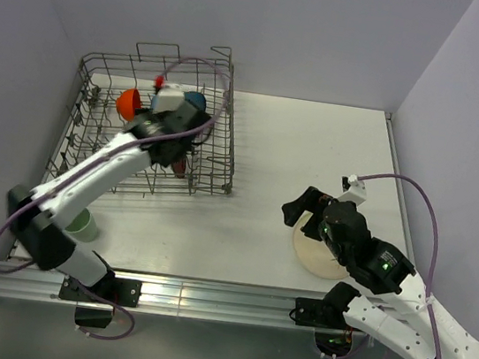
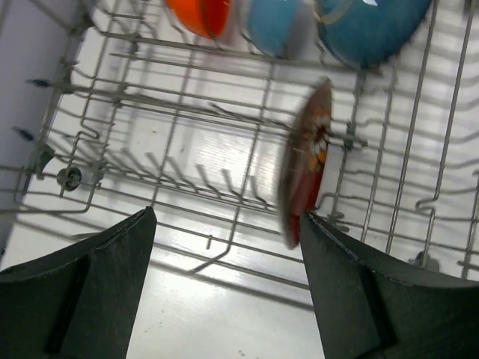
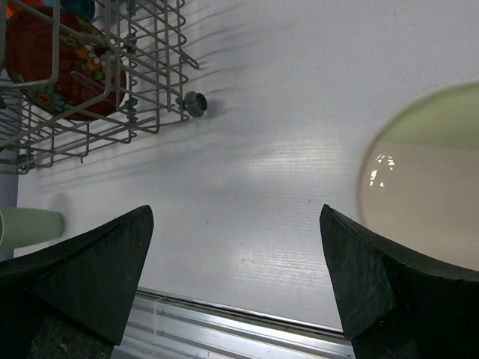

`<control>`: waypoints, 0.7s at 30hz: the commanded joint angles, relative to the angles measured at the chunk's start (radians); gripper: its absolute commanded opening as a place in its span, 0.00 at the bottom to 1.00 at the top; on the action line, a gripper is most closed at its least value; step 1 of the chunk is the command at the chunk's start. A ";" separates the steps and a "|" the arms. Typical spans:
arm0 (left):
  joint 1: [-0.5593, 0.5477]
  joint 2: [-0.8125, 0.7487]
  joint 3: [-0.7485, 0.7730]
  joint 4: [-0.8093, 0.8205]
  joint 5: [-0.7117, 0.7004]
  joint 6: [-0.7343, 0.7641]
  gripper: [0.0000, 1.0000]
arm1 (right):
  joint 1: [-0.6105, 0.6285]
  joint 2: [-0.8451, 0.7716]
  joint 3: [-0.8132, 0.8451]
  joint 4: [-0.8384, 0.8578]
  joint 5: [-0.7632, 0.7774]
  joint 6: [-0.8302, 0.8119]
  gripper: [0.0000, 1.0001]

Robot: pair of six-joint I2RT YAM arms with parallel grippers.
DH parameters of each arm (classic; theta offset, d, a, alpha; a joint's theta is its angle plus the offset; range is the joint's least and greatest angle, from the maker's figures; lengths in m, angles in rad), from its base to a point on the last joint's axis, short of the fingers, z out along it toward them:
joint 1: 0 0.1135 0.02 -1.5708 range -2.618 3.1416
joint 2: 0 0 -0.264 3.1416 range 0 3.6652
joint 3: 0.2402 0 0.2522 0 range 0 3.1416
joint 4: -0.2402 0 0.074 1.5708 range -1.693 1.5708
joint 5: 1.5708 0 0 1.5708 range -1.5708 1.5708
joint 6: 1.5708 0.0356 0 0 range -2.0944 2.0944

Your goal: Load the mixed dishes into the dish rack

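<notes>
Nearest the arm bases, a pale green cup (image 1: 83,224) stands on the table (image 3: 262,149) by the left arm. A cream plate (image 3: 426,187) lies flat on the right, just beside the right gripper (image 3: 236,217), whose fingers are spread wide and hold nothing. Neither dish is loaded yet.

Farther out, the left gripper (image 2: 226,221) moves fast above the rack (image 2: 187,112) with its fingers apart and nothing clamped. The red bowl (image 2: 305,161) stands on edge among the wires, its lower rim below the gripper. This looks like a release, so the gripper should keep clear of that rim, since a nudge could tip the bowl. It is dark red with a flower pattern, slightly blurred and leaning a little.

Along the far side of the rack sit the orange bowl (image 2: 198,13), blue bowl (image 2: 273,26) and teal bowl (image 2: 370,30).
</notes>
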 commanded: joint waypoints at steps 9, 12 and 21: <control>0.222 -0.534 -0.322 0.105 0.295 -0.062 0.75 | -0.008 0.038 0.036 0.064 -0.054 -0.056 1.00; 0.226 -0.606 -0.394 0.082 0.328 -0.147 0.70 | -0.008 0.045 0.036 0.073 -0.063 -0.061 1.00; 0.249 -0.700 -0.445 -0.072 0.337 -0.432 0.83 | -0.009 0.022 0.030 0.073 -0.062 -0.085 1.00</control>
